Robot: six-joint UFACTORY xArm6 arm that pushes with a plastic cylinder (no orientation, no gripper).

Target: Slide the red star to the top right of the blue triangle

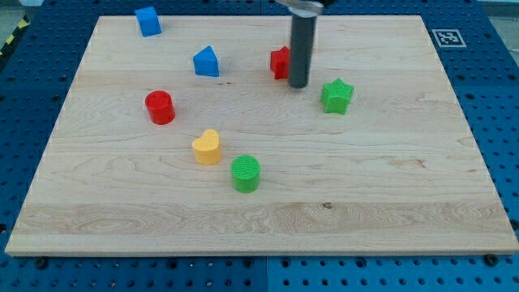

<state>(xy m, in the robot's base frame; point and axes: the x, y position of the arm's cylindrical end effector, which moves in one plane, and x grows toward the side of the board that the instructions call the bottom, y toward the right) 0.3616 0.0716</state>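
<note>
The red star (280, 62) lies near the board's upper middle, partly hidden behind my rod. My tip (298, 84) rests on the board touching or just off the star's right side. The blue triangle (207, 62) lies to the star's left, at about the same height in the view, roughly two blocks' width of bare wood between them.
A blue cube (148, 21) sits at the upper left. A green star (336, 96) lies just right of my tip. A red cylinder (160, 107), a yellow heart (208, 148) and a green cylinder (246, 173) lie left of centre on the wooden board (389, 203).
</note>
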